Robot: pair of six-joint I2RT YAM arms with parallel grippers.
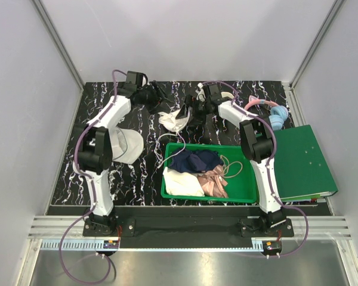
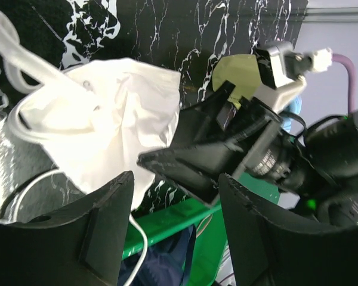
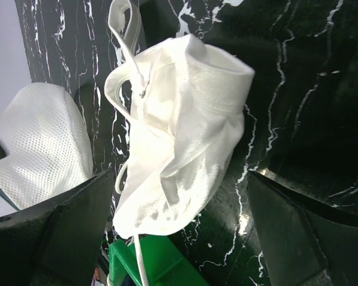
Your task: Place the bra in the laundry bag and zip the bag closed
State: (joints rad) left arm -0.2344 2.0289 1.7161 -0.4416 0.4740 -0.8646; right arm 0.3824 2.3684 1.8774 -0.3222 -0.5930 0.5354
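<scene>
A: Where is the bra (image 3: 179,119) lying?
B: It's lying on the tabletop (image 3: 310,89), near the laundry bag (image 3: 36,149).
A: Is anything gripping it?
B: Seemingly not: the left claw (image 2: 173,202) is partly open and the right claw (image 3: 179,185) is gaping wide, holding nothing.

Bare tabletop (image 1: 167,89) beyond the bra (image 1: 170,121), green bin (image 1: 209,199) just nearside

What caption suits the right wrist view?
Open right end effector faces the crumpled white bra on the black marbled table, laundry bag beside it.
</scene>
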